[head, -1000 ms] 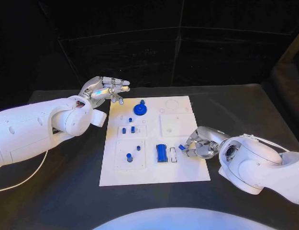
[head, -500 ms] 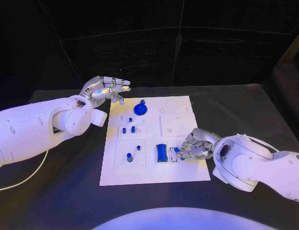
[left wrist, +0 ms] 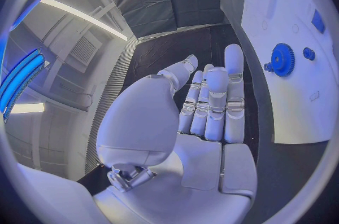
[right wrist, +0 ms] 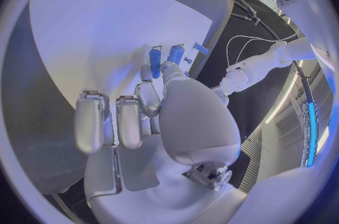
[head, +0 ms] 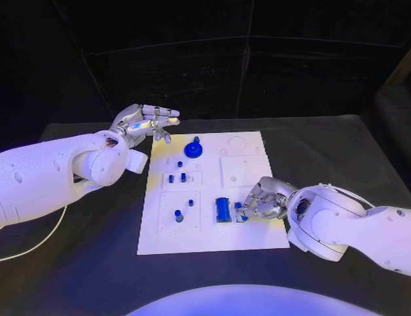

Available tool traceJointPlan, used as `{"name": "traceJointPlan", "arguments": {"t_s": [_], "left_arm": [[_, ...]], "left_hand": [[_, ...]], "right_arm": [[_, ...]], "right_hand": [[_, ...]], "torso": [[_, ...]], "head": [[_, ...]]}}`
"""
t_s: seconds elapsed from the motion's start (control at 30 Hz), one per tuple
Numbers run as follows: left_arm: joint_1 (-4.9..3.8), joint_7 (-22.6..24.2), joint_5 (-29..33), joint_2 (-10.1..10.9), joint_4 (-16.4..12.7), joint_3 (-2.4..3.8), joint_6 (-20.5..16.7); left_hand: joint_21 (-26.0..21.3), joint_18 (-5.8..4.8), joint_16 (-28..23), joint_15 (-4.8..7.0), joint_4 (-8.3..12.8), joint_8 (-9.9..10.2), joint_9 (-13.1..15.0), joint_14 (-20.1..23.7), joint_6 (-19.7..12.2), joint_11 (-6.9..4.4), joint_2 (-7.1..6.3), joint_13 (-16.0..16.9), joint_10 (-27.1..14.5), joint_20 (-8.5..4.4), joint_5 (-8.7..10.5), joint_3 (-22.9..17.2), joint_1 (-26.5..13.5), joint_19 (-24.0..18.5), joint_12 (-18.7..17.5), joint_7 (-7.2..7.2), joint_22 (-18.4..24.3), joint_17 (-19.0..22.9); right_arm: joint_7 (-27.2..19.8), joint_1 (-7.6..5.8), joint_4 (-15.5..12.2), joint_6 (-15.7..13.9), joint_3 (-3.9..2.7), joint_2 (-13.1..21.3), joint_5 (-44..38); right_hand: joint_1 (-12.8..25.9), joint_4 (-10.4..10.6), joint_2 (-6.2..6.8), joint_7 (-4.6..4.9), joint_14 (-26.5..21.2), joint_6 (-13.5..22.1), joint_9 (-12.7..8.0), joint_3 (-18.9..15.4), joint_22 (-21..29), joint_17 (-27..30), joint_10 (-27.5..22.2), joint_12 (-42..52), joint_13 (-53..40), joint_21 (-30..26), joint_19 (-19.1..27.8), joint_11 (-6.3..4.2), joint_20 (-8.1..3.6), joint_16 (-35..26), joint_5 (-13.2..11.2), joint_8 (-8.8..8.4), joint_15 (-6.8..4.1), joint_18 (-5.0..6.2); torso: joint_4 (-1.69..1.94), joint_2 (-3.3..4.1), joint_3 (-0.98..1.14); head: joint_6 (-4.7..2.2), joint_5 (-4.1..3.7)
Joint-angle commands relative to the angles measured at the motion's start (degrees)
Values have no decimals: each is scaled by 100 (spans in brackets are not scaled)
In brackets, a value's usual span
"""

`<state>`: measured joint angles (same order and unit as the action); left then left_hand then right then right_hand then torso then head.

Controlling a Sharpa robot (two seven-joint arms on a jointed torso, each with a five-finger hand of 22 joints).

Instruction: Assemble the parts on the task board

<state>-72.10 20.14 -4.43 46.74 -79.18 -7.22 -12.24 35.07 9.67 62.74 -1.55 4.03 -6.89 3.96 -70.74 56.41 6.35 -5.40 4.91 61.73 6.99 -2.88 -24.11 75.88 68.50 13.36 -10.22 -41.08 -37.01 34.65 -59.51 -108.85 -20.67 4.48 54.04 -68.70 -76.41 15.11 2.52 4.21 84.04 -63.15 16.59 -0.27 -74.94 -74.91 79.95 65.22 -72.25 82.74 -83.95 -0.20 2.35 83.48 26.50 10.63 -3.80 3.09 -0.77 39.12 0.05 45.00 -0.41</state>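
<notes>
Table: black table, dark backdrop behind.
L hand: left hand raised off board's far-left corner, fingers apart, holds nothing.
Board: task board mid-table; blue gear far end, small blue parts in recesses, blue block near edge.
R hand: right hand low at board's right edge, fingertips pinch small blue part; seating hidden by fingers.
</notes>
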Motion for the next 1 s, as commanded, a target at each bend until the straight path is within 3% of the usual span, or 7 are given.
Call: {"name": "traceJointPlan", "arguments": {"t_s": [0.03, 0.23, 0.37, 0.47, 1.0], "left_arm": [[-11, 25, 18, -9, -4, 5, 48], [-11, 27, 18, -7, -4, 5, 42], [-11, 33, 18, -11, -3, 5, 38], [-11, 34, 18, -12, -2, 5, 37], [-10, 28, 18, -13, 9, 5, 37]], "left_hand": [[-32, 81, 0, 15, 6, -23, 4, 40, 3, 3, 54, 8, -46, 4, -14, 27, 1, -37, 38, -25, 7, 6], [-32, 81, 0, 15, 6, -23, 4, 40, 3, 3, 54, 8, -46, 4, -14, 27, 1, -37, 38, -25, 7, 6], [-32, 81, 0, 15, 6, -23, 4, 40, 3, 3, 54, 8, -46, 4, -14, 27, 1, -37, 38, -25, 7, 6], [-32, 81, 0, 15, 6, -23, 4, 40, 3, 3, 54, 8, -46, 4, -14, 27, 1, -37, 38, -25, 7, 6], [-32, 81, 0, 15, 6, -23, 4, 40, 3, 3, 54, 8, -46, 4, -14, 27, 1, -37, 38, -25, 7, 6]], "right_arm": [[11, -6, -2, -9, -1, -28, 58], [85, -7, 12, 180, -1, -47, 57], [153, -7, 20, 189, -1, -55, -16], [201, -7, 28, 154, -1, -55, -86], [33, -7, -26, 147, -2, -3, -166]], "right_hand": [[76, 39, 2, -1, 388, -54, -3, -4, -232, -460, 32, 21, -9, 20, -69, -9, -15, 32, 18, 11, -32, -31], [304, 133, 51, 1, 382, -80, 12, -149, -222, -439, 23, -28, 17, 13, -65, -6, -22, 16, -171, 9, -32, -30], [647, 134, 26, -9, 374, -94, 37, -438, -205, -410, 16, -82, 41, -2, -57, -9, -20, -8, -1006, 1, -33, -26], [759, 138, -39, -17, 375, -107, 60, -574, -206, -409, 20, -87, 34, -5, -58, -13, -23, -12, -1322, 4, -37, -26], [696, 77, -94, -36, 376, -143, 108, -742, -198, -406, 21, -102, 24, -14, -55, -28, -34, -20, -1492, 29, -50, -24]], "torso": [[1, -2, 0], [4, -5, -2], [-2, -5, -1], [0, -3, -1], [-5, -4, 7]], "head": [[-4, -3], [5, 8], [2, 15], [0, 15], [1, 14]]}}
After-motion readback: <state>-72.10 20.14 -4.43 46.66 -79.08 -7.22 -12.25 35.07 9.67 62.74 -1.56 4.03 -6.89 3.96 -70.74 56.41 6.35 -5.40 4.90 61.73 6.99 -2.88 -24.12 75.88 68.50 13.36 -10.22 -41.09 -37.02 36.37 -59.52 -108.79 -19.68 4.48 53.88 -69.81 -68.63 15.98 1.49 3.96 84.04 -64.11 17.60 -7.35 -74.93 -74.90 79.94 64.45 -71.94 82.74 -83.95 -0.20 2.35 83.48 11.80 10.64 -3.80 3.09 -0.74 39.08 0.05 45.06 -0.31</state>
